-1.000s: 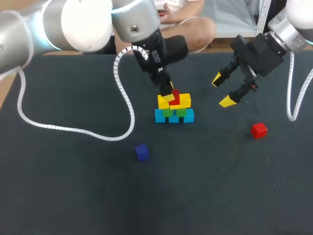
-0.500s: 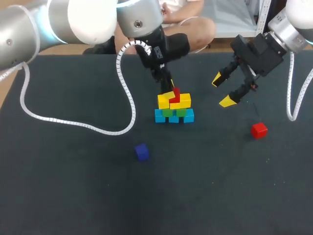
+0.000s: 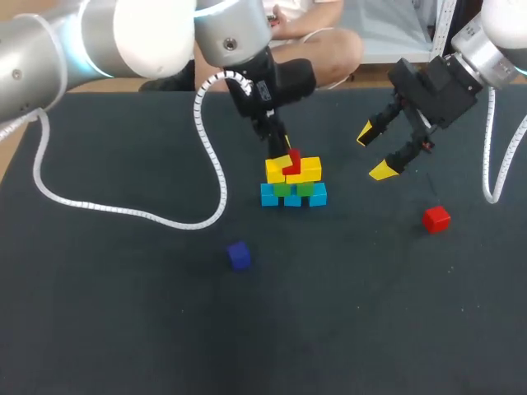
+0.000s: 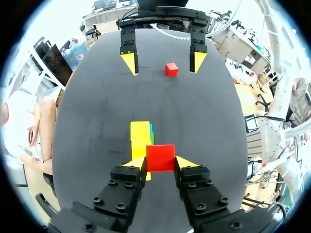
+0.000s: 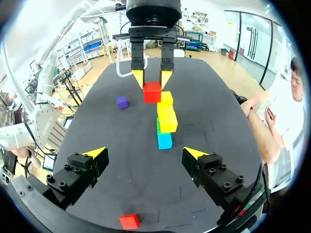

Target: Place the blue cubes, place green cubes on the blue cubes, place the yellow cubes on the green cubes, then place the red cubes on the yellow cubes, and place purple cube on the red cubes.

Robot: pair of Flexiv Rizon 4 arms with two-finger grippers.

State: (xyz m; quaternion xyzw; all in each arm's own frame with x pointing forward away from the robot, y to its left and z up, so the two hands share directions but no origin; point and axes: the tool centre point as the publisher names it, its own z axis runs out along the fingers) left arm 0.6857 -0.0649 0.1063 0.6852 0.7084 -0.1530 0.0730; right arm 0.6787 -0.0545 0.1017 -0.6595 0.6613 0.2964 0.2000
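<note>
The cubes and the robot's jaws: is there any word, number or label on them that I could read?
No readable text on any of them.
Held red cube, in the left arm's jaws: plain faces.
Stack of blue, green and yellow cubes: plain.
Loose red cube and purple cube: plain.
Both arms' jaws: black with yellow tips, no marking I can make out.

The red cube (image 4: pixel 160 158) masks part of the stack (image 4: pixel 140 133). The left arm (image 3: pixel 49 49) is cropped at ten o'clock, the right arm (image 3: pixel 494 49) at two.
</note>
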